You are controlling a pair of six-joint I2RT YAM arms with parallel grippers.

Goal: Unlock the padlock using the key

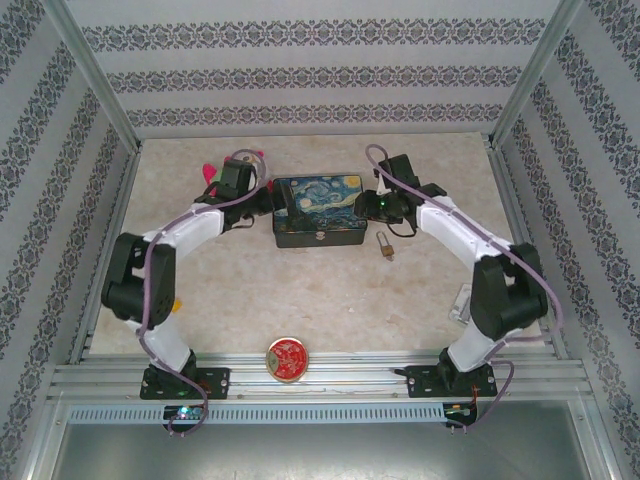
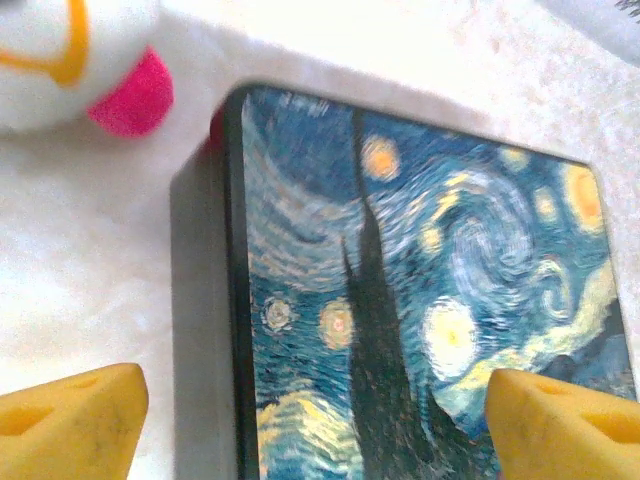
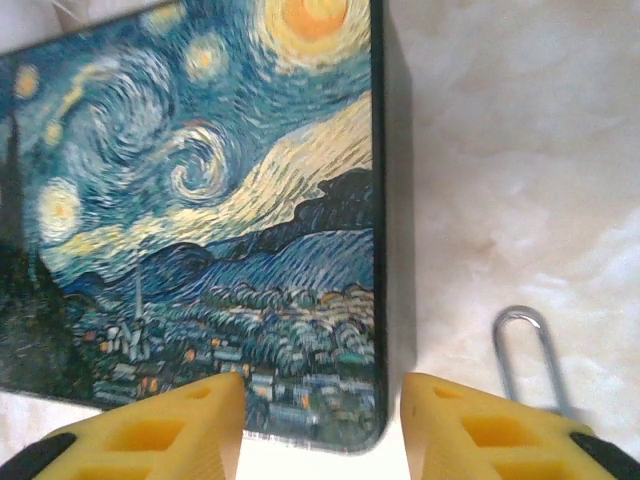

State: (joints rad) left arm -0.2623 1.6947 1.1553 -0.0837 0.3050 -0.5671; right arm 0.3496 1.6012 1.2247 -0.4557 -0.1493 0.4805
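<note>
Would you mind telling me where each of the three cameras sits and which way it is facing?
Top external: above and behind the bases, looking down on the table; left arm and right arm reach toward the painted tin, padlock beside it.
Left wrist: on that arm, looking down on the tin's left end; its yellow jaws wide apart at the bottom.
Right wrist: looking down on the tin's right end and the padlock's shackle; its yellow jaws at the bottom.
Shared: both wrist views see the tin's painted lid.
</note>
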